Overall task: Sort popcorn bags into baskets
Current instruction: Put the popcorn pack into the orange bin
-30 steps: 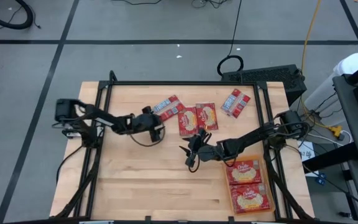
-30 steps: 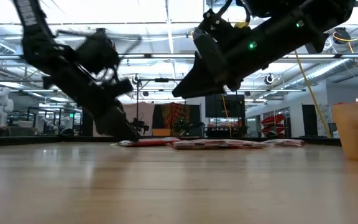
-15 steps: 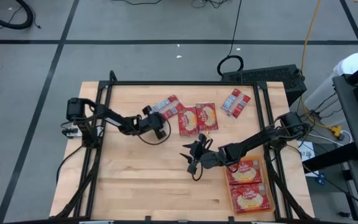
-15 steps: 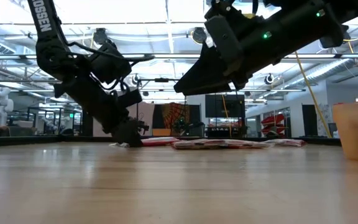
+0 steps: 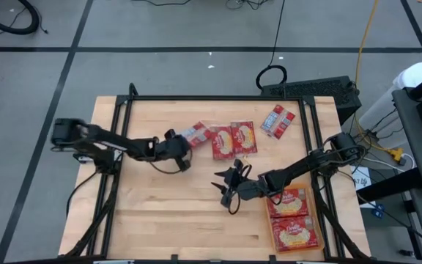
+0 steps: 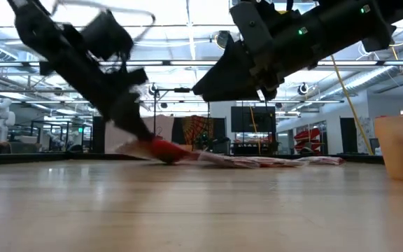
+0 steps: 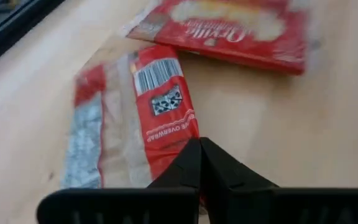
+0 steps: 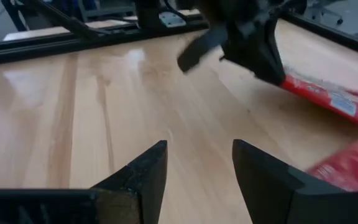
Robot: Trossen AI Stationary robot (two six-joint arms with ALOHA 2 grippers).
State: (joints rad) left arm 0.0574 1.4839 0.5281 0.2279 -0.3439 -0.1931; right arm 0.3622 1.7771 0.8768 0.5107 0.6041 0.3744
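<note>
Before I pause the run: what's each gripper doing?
Left gripper: shut on the popcorn bag.
Right gripper: open, holding nothing.

Grey tiled floor [image 5: 160, 29] surrounds the wooden table [image 5: 167, 213]; bright ceiling lights [image 6: 187, 14] hang overhead.

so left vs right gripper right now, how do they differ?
The left gripper has its fingers shut on a popcorn bag with a grey-white panel, at the table's far middle; the right gripper is open and holds nothing. In the low view, the left one is down at the wood with the bag's edge lifted, while the right one hangs above it. Both are dark two-finger grippers.
</note>
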